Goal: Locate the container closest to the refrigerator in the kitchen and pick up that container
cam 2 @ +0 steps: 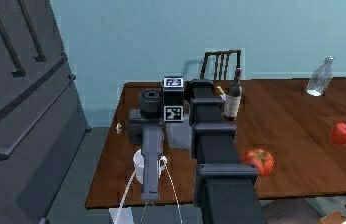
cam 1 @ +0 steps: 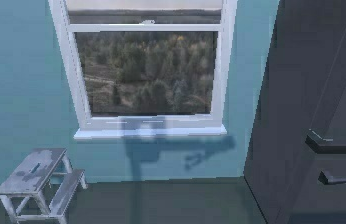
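Indoors, a brown table (cam 2: 301,110) stands beside a dark refrigerator (cam 2: 31,110), teal wall (cam 2: 131,40) behind.

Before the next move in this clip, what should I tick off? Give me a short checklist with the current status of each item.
1. Refrigerator found: ok. The refrigerator stands by one end of the table.
2. Candidate container spotted: ok. A white container sits at that end.
3. Container closest to the refrigerator: the white one.
4. Tool lined up on the target: cannot tell. The tool shows by the white container, but contact is unclear.
5. Tool holding anything: cannot tell.
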Motion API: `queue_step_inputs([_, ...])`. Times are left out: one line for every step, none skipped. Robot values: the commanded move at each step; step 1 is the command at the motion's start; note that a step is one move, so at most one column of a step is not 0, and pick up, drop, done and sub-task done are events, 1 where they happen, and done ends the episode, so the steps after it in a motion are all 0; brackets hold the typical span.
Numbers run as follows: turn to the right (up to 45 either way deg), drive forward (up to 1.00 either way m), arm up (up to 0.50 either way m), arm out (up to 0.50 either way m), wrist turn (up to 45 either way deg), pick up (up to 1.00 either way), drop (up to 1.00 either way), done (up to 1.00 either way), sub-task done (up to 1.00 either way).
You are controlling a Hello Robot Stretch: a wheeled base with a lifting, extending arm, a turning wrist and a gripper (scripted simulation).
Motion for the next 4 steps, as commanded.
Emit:
queue_step_inputs([0.0,0.00,0.00,0.00,45.0,0.00,0.00,0.00,0.00])
queue_step_inputs([0.0,0.00,0.00,0.00,45.0,0.00,0.00,0.00,0.00])
queue_step_inputs([0.0,0.00,0.00,0.00,45.0,0.00,0.00,0.00,0.00])
queue_step_inputs([0.0,0.00,0.00,0.00,27.0,0.00,0.00,0.00,0.00])
